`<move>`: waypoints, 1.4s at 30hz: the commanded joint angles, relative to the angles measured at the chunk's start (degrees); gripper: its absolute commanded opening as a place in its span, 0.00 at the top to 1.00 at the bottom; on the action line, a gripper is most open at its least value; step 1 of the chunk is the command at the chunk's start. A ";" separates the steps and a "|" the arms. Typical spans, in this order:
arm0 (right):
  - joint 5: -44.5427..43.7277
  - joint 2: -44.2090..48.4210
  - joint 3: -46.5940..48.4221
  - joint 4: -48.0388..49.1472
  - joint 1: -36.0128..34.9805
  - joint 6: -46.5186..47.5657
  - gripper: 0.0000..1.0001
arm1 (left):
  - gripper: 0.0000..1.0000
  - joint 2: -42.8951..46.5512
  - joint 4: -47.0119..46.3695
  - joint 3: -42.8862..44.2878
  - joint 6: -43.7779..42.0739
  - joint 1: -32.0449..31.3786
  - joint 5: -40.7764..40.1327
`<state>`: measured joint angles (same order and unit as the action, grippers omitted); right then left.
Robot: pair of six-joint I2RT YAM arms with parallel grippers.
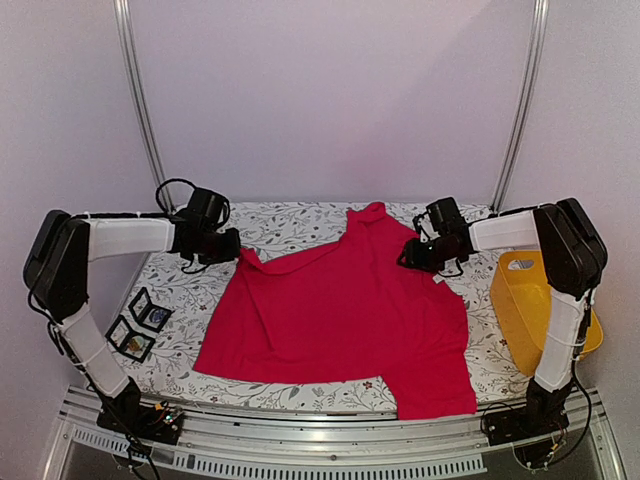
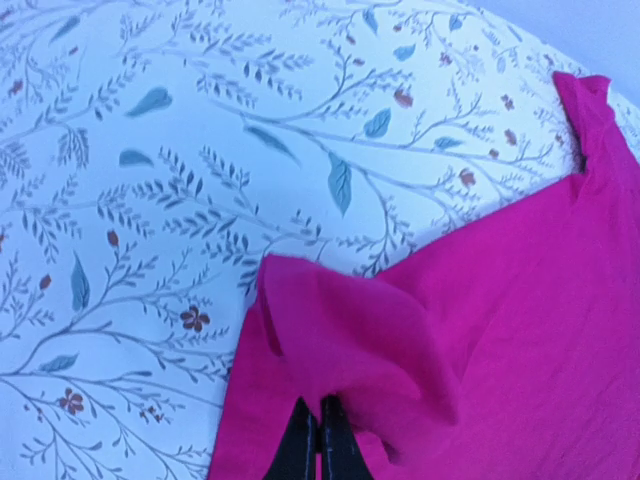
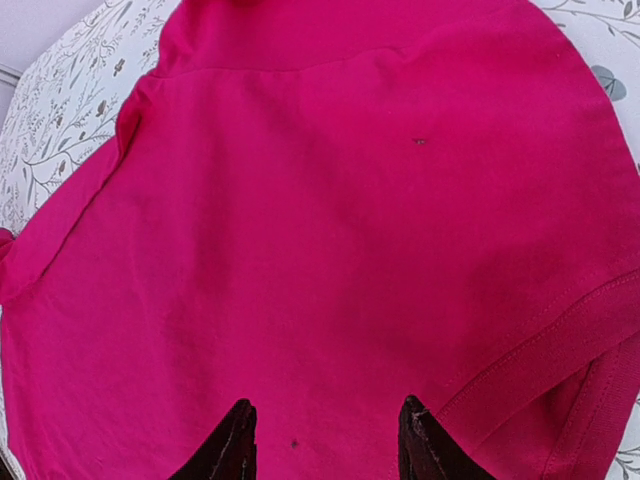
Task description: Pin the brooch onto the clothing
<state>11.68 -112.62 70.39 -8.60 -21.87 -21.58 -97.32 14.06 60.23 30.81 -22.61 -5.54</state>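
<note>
The clothing is a bright red T-shirt (image 1: 340, 320), spread on the floral tablecloth (image 1: 290, 228) in the middle of the table. My left gripper (image 1: 232, 247) is at the shirt's far left corner. In the left wrist view it (image 2: 320, 405) is shut on a raised fold of the red cloth (image 2: 370, 330). My right gripper (image 1: 410, 256) is over the shirt's right side. In the right wrist view it (image 3: 328, 412) is open just above flat red fabric (image 3: 330, 220), holding nothing. No brooch can be made out.
Two small black cases (image 1: 150, 311) (image 1: 131, 339) lie on the tablecloth at the left; their contents are too small to tell. A yellow basket (image 1: 527, 300) stands at the right edge. The table's front rail (image 1: 320, 435) runs below the shirt.
</note>
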 commanded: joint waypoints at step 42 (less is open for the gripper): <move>-15.05 -16.56 20.32 -14.65 6.39 5.04 1.00 | 0.41 -13.88 -4.09 4.81 2.58 3.05 -0.35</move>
<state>-0.67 -127.79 91.74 -20.56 -17.54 -14.57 -108.40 10.68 71.00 31.53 -19.07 -9.87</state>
